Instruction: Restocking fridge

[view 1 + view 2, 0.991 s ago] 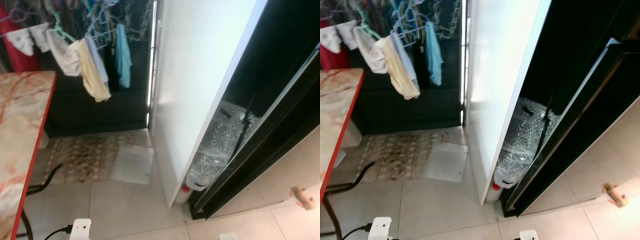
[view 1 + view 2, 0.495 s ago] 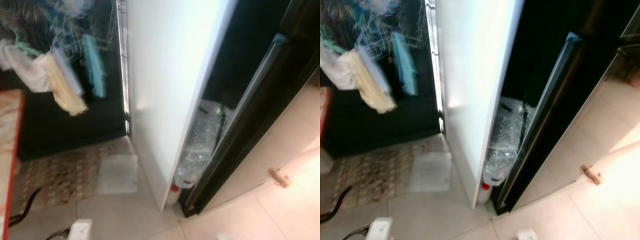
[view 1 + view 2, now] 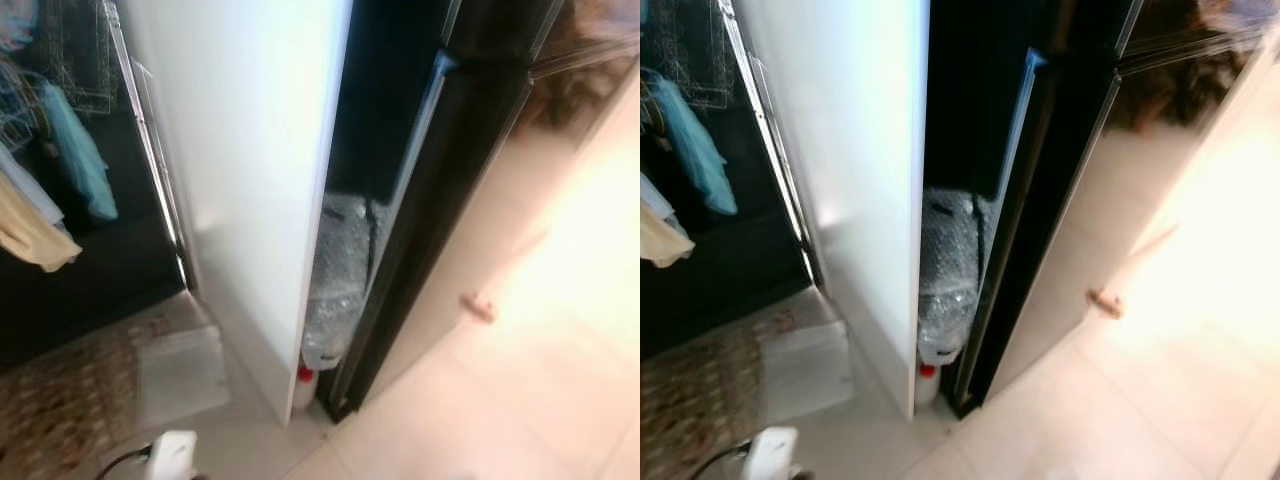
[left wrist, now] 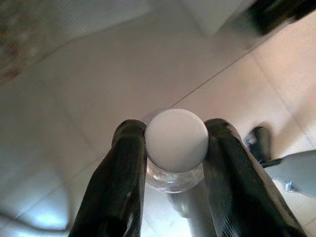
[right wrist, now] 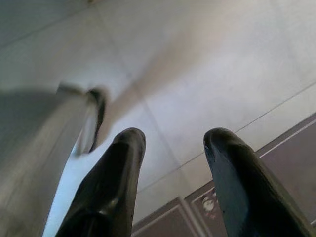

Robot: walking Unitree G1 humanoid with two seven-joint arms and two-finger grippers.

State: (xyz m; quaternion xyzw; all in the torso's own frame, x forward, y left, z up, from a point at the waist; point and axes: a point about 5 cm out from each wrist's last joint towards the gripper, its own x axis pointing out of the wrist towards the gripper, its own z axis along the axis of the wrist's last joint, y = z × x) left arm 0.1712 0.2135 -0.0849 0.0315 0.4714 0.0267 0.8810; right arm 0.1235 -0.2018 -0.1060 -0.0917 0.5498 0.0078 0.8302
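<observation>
A tall black fridge (image 3: 455, 180) stands ahead, its side next to a white panel (image 3: 250, 150). In the left wrist view my left gripper (image 4: 175, 148) is shut on a clear bottle with a white ribbed cap (image 4: 176, 140), held over the tiled floor. My right gripper (image 5: 173, 143) hangs open above the floor tiles, nothing between its fingers. In the gap between the white panel and the fridge sits a large bubble-wrapped bundle, above a bottle with a red cap (image 3: 927, 370).
Clothes on hangers (image 3: 70, 165) hang at the left over a dark cabinet. A patterned mat (image 3: 60, 400) and a white sheet (image 3: 180, 365) lie on the floor. A white part of my own arm shows at the near left. Pale tiles (image 3: 540, 380) stretch to the right.
The whole scene has slid left and blurred, so the camera has turned right. The marble table has left the view and the fridge front now stands nearer the middle.
</observation>
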